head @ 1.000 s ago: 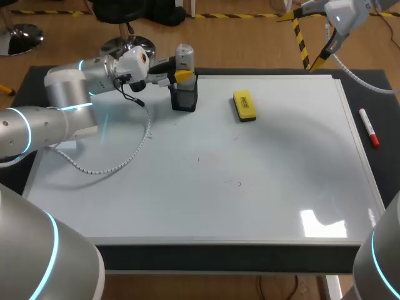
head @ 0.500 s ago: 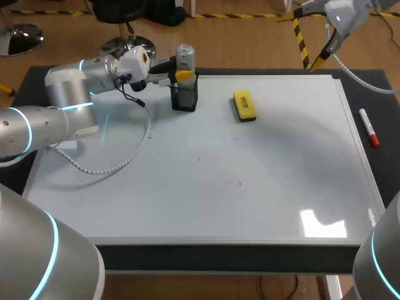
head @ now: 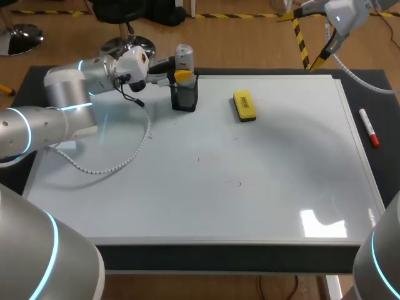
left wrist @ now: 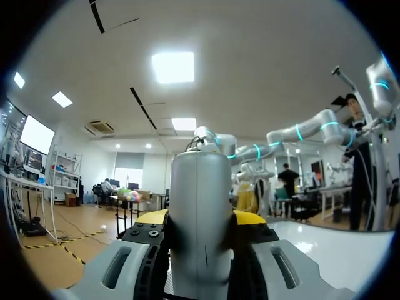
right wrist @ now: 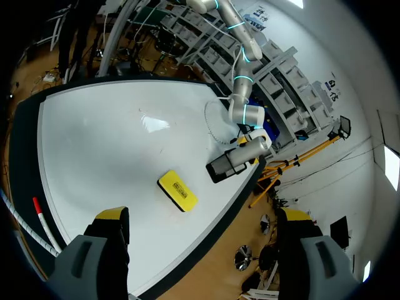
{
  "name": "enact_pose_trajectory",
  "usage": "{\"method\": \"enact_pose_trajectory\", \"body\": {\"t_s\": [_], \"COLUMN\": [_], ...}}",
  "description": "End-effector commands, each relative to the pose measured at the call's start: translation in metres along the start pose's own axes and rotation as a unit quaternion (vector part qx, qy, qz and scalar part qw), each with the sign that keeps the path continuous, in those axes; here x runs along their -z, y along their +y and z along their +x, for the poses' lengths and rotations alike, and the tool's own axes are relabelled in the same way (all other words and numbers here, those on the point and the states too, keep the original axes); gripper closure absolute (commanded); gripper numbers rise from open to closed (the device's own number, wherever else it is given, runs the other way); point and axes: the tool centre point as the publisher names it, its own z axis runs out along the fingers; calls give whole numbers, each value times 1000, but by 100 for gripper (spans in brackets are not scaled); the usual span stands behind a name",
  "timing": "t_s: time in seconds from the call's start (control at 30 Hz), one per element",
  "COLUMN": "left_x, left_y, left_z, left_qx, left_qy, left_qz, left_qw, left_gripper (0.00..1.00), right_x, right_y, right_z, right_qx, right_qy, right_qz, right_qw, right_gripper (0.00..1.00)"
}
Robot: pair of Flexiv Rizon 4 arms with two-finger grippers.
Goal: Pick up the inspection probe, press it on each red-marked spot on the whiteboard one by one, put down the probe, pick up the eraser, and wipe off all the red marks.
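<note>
**Whiteboard station, near edge to far edge.**

- **Nearest:** the whiteboard [head: 262,212] shows only a couple of faint dark specks near its middle. No red mark can be made out from overhead.
- **Right of the board:** a red-and-white marker [head: 369,127] lies on the dark table just beyond the edge.
- **Further back:** the yellow eraser [head: 244,105] rests flat on the board, well apart from both arms.
- **Far edge, near the eraser:** the black holder [head: 185,99] stands upright with the grey inspection probe [head: 184,56] rising out of it.
- **At the probe:** the left gripper [left wrist: 201,222] comes in level from the side. Its jaws are clamped on the probe's body from two sides, and the wrist view shows a yellow tip on either flank.
- **Farthest:** the right gripper [right wrist: 203,215] hangs high over the far right corner, its jaws wide apart and holding nothing.

**Change:** over the last second nothing has visibly shifted. The probe, holder, eraser and both arms sit where they were.

**Reading:** the grasp is still in place, but the probe is back in the holder. The pressing stage appears to be over, and opening the jaws further would free the probe.
</note>
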Motion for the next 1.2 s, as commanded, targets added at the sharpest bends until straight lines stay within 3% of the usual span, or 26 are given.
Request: {"method": "enact_pose_trajectory", "body": {"t_s": [0.03,0.07,0.13,0.2,0.23,0.27,0.77,1.2], "left_x": [1,1,1,1,2,2,2,-1], "left_y": [-3,-3,-3,-4,-4,-5,-11,-44], "left_z": [0,0,0,0,0,-1,2,15], "left_qx": [0,0,0,0,-1,-1,-5,-10], "left_qy": [2,2,2,3,3,2,4,8], "left_qz": [-2,-2,-3,-3,-3,-4,-7,-49], "left_qw": [1000,1000,1000,1000,1000,1000,1000,999], "left_gripper": [58,52,30,24,9,0,0,0], "right_x": [1,1,1,1,1,1,1,1], "right_y": [0,0,0,0,0,0,0,0], "right_z": [0,0,0,0,0,0,0,0], "right_qx": [1,1,1,1,1,1,1,1], "right_qy": [3,3,3,3,3,3,3,3], "right_qz": [1,1,1,1,1,1,1,1], "right_qw": [1000,1000,1000,1000,1000,1000,1000,1000], "right_gripper": [0,0,0,0,0,0,0,0]}}
